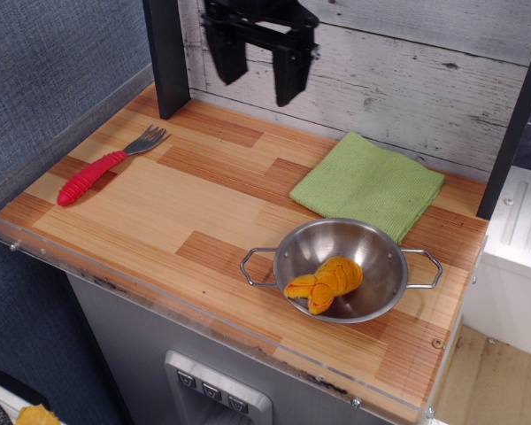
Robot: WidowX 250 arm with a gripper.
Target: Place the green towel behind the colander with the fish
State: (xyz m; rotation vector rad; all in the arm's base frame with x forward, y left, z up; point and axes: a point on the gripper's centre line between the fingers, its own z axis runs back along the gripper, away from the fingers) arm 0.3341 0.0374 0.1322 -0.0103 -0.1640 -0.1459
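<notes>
The green towel (369, 186) lies flat on the wooden counter at the back right, directly behind the colander (342, 268). The colander is a shiny steel bowl with two wire handles near the front right edge. The orange-and-yellow fish (324, 283) lies curled inside it. My gripper (257, 87) hangs open and empty high above the back of the counter, well to the left of the towel and in front of the white plank wall.
A red-handled fork (106, 166) lies at the left of the counter. A dark post (166, 55) stands at the back left and another at the right edge (511, 124). A clear acrylic rim (142, 283) runs along the front and left sides.
</notes>
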